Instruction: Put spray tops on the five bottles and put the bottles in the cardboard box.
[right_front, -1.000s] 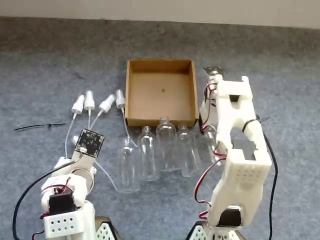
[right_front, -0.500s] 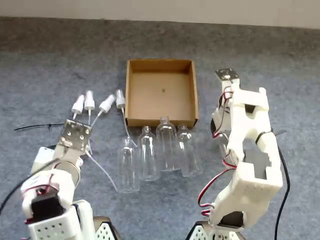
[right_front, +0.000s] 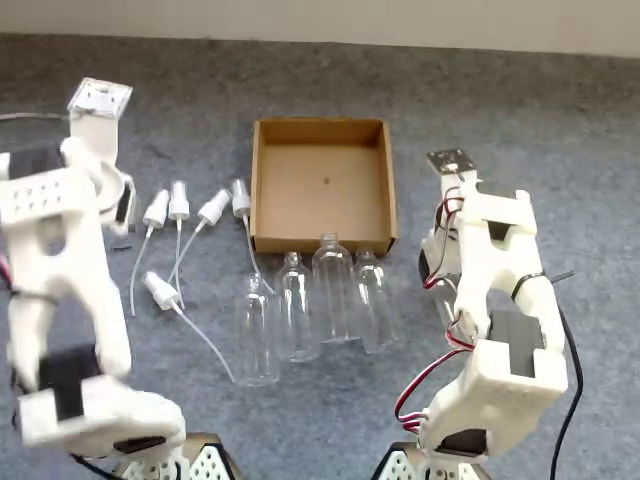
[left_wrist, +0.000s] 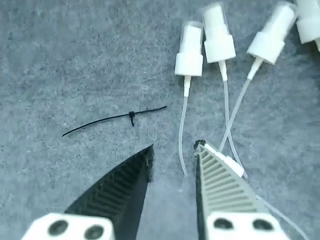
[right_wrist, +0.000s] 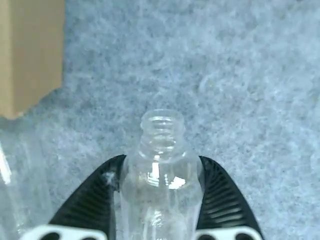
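Four clear bottles (right_front: 295, 305) lie side by side in front of the open cardboard box (right_front: 322, 185). A fifth clear bottle (right_wrist: 161, 165) sits between the fingers of my right gripper (right_wrist: 161, 162), which is shut on its shoulders; its threaded neck is bare. The right arm (right_front: 495, 280) covers that bottle from above. Four white spray tops (right_front: 179, 200) lie in a row left of the box, and another spray top (right_front: 160, 290) lies nearer the front. My left gripper (left_wrist: 174, 148) hangs open above the dip tubes of the spray tops (left_wrist: 189, 50), holding nothing.
A black zip tie (left_wrist: 131, 117) lies on the grey carpet beside the spray tops. The left arm (right_front: 60, 230) stretches along the left side. Bare carpet extends behind the box and at the far right.
The left arm has swung up and out to the left, beside the row of spray tops, uncovering the nearer spray top. The right arm has shifted right, over the fifth bottle.
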